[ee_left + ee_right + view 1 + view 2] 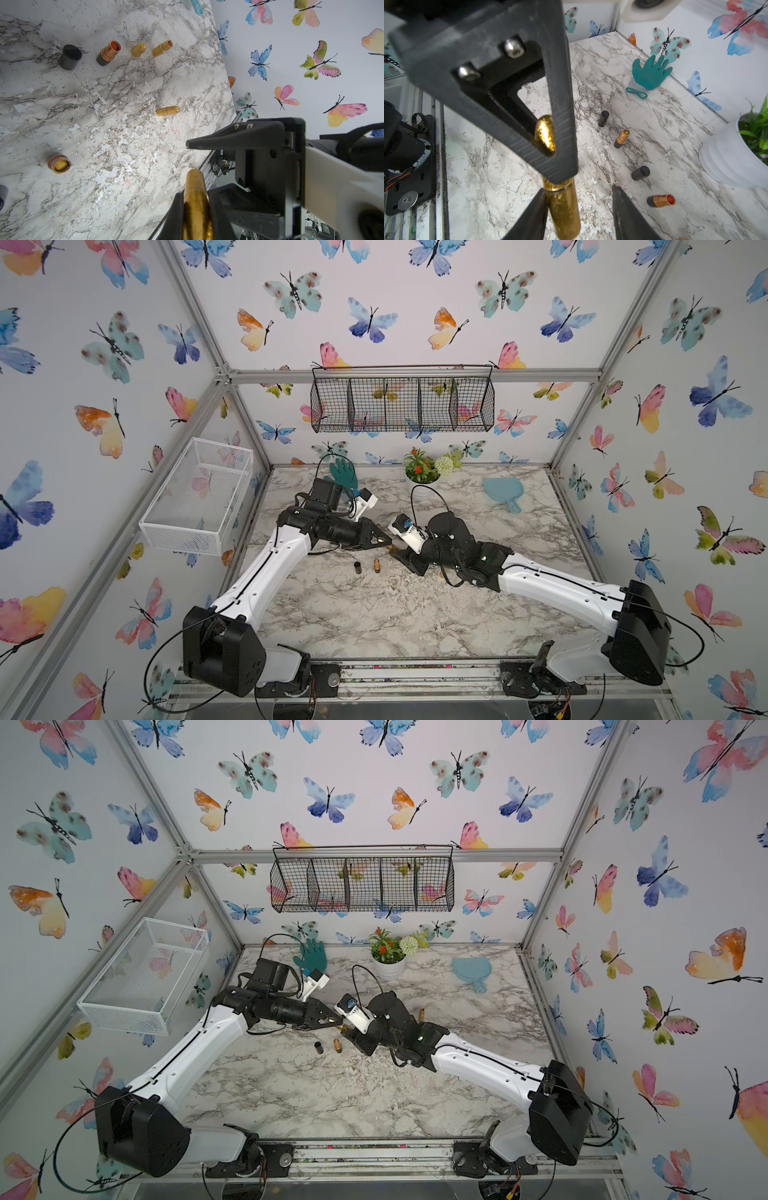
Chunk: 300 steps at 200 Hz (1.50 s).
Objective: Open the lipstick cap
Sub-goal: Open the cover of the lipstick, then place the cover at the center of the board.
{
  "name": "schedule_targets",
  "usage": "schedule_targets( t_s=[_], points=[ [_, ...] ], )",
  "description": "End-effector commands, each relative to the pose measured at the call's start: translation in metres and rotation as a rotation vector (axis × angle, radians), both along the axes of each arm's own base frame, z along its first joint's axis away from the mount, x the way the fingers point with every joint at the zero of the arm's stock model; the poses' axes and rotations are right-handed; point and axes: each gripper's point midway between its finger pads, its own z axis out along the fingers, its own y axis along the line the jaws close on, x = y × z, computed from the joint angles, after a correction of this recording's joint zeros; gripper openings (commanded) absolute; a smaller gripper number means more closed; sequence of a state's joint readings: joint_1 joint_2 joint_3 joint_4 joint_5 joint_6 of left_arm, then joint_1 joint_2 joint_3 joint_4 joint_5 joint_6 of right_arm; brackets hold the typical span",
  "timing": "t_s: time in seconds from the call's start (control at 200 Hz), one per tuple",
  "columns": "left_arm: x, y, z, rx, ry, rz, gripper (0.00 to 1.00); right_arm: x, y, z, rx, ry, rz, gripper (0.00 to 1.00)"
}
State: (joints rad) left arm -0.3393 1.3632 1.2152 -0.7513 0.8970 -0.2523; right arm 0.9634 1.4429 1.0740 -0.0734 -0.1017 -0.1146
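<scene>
A gold glitter lipstick (564, 209) is held clamped in the left gripper (382, 540) above the middle of the marble table (374, 614), while the right gripper (397, 558), its jaws parted, is set about the tube's free end, one finger against it.

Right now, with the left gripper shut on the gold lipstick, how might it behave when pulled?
The gold lipstick looks glossy and round, so it may slip or twist in the left gripper. It looks stiff and small, so probably light. A seam crosses it; it likely parts there.
</scene>
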Motion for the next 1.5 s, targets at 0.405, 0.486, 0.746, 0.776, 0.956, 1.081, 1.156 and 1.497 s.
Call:
schedule_targets(
  t_s=[0.405,0.486,0.746,0.776,0.956,1.081,1.156,1.497],
  points=[
    [0.006,0.005,0.009,0.014,-0.049,0.013,0.0,0.002,0.002,0.012,-0.012,-0.034,0.01,0.02],
    [0.011,0.008,0.007,0.023,-0.047,0.028,0.0,0.005,-0.007,0.007,-0.051,-0.041,-0.021,0.02],
    [0.034,0.026,0.005,0.042,-0.048,0.105,0.0,0.004,-0.033,-0.013,-0.131,-0.03,-0.094,0.02],
    [0.036,0.027,0.006,0.041,-0.05,0.112,0.0,0.003,-0.035,-0.013,-0.13,-0.028,-0.097,0.02],
    [0.04,0.032,0.008,0.045,-0.058,0.129,0.0,0.003,-0.044,-0.018,-0.145,-0.033,-0.129,0.02],
    [0.045,0.039,0.012,0.048,-0.068,0.163,0.0,0.005,-0.048,-0.017,-0.159,-0.037,-0.145,0.02],
    [0.046,0.041,0.014,0.041,-0.069,0.171,0.0,0.006,-0.05,-0.013,-0.152,-0.044,-0.157,0.02],
    [0.058,-0.003,-0.053,0.454,-0.206,0.22,0.03,0.012,-0.069,0.042,-0.035,-0.143,-0.255,0.02]
  ],
)
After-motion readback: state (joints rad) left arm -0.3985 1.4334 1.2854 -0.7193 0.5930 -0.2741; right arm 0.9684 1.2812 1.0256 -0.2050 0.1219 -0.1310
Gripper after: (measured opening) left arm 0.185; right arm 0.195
